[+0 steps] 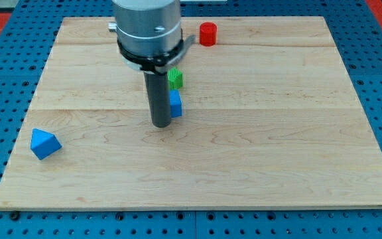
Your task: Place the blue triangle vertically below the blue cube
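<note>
My tip [161, 124] sits near the middle of the table [277, 166], touching or just beside the blue cube [176, 105], which shows only partly at the rod's 2 o'clock side because the rod covers its left part. A green block [176, 79], shape hard to make out, lies just beyond the cube at 12 o'clock from it, and a red cylinder [207, 33] stands well apart near the table's far edge at about 1 o'clock. The blue triangle [45, 143], the block to be moved, rests far off at roughly 8 o'clock from my tip, close to the table's left edge and well apart from everything else. The end effector here is only a bare rod with nothing to open or close, so it holds nothing and can only push. I judge the task barely begun: the triangle is not yet contacted, and the step in hand is the approach to it. The next move calls for drawing away from the cube without nudging it, getting round to the triangle's far left side, at its 9 o'clock, and pushing it rightward until it lies at 6 o'clock from the cube.
</note>
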Motion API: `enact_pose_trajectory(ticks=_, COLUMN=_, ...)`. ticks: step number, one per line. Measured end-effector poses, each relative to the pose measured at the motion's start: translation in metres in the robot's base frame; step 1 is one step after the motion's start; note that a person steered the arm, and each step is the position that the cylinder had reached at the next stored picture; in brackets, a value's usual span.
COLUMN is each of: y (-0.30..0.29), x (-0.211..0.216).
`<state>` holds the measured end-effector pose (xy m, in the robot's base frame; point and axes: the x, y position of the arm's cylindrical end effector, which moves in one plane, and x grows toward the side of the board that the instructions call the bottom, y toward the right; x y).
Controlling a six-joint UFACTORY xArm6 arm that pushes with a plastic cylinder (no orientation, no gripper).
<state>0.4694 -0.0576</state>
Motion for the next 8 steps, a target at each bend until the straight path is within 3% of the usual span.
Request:
enact_pose_trajectory(ticks=1, y=-0.001, x=0.010)
enact_pose_trajectory(ticks=2, y=-0.039, x=0.091)
enact_pose_trajectory(ticks=3, y=-0.116, x=0.149)
enact_pose_trajectory(ticks=4, y=-0.201, x=0.123)
enact_pose_trajectory(ticks=5, y=-0.224, x=0.070)
enact_pose_trajectory(ticks=7, y=-0.110, x=0.030)
enact_pose_trajectory(ticks=8, y=-0.117, x=0.012)
